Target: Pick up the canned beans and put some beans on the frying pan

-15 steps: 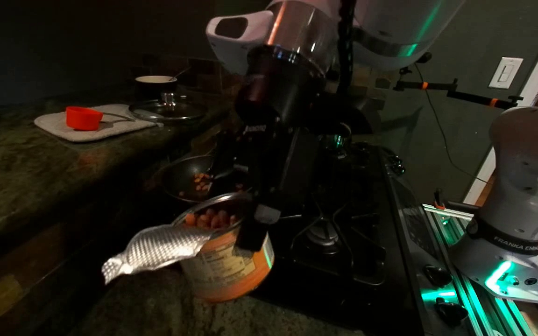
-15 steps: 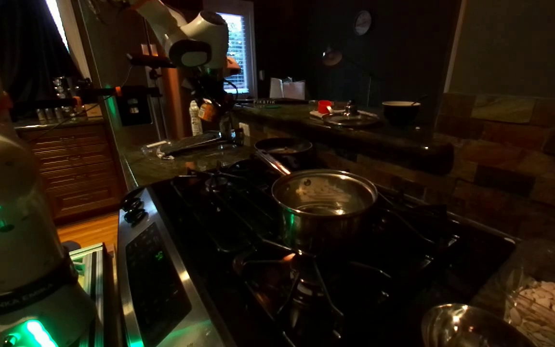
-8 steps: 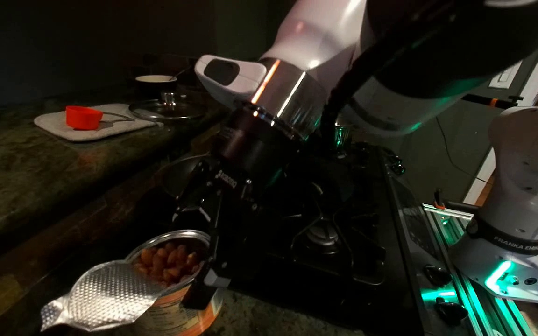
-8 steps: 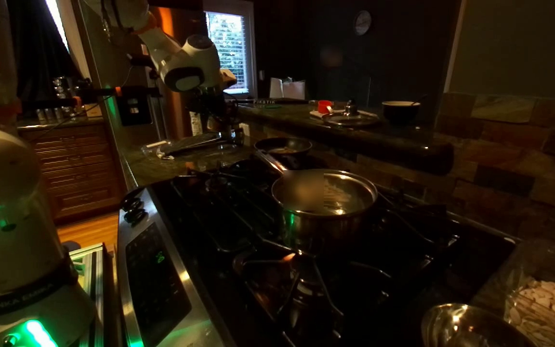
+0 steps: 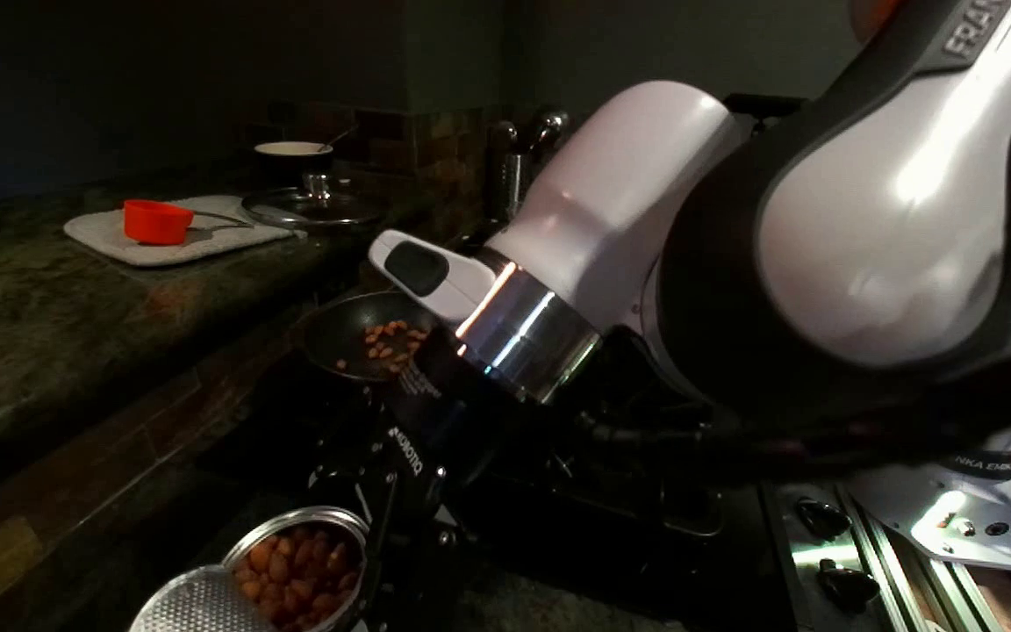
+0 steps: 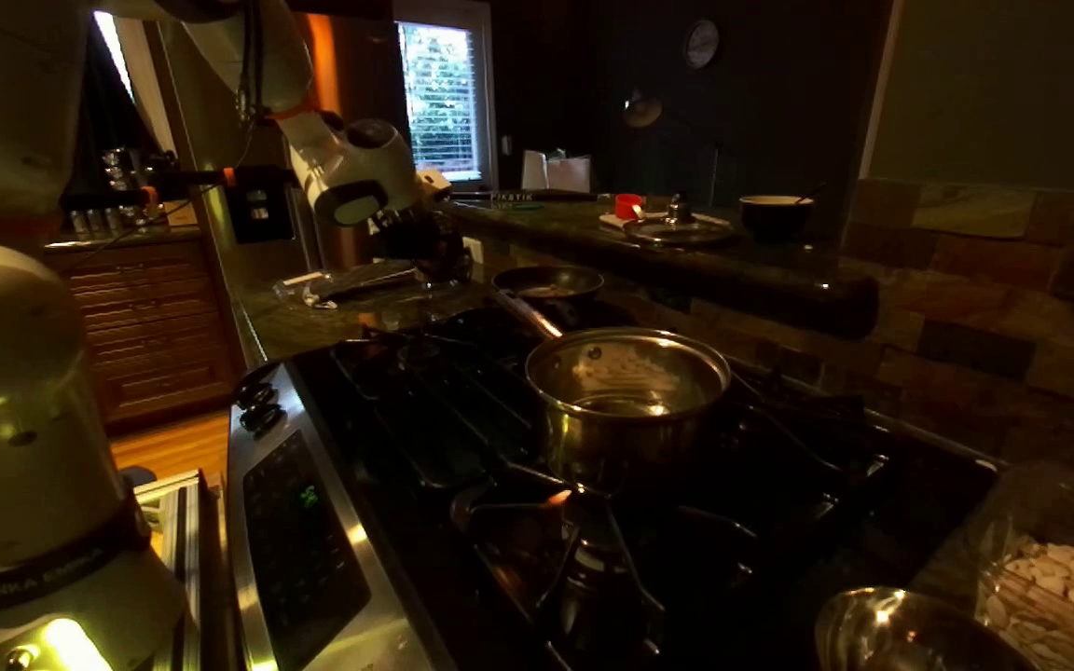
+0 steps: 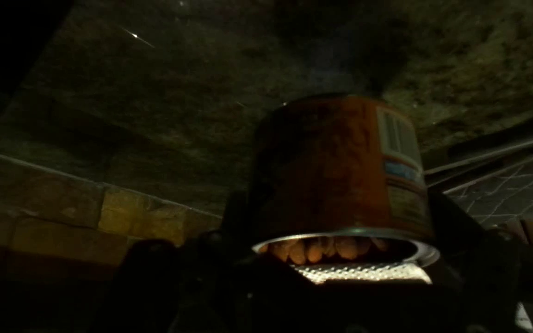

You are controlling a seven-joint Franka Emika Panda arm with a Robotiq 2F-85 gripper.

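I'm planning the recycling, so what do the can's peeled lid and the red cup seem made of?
The peeled lid looks like metal foil: shiny, dimpled. The red cup seems plastic or silicone: smooth, evenly coloured, no metallic glint.

One can (image 7: 326, 171), one frying pan (image 5: 330, 326), one saucepan (image 6: 626, 436), one red cup (image 5: 156, 225)

The wrist view peers from just behind the claw (image 7: 340, 210) at what seems a dim counter (image 7: 174, 83), while from close by an exterior view looks past the claw to the frying pan (image 5: 334, 335), shared by an exterior view facing back from well away, across the stove (image 6: 397, 419).
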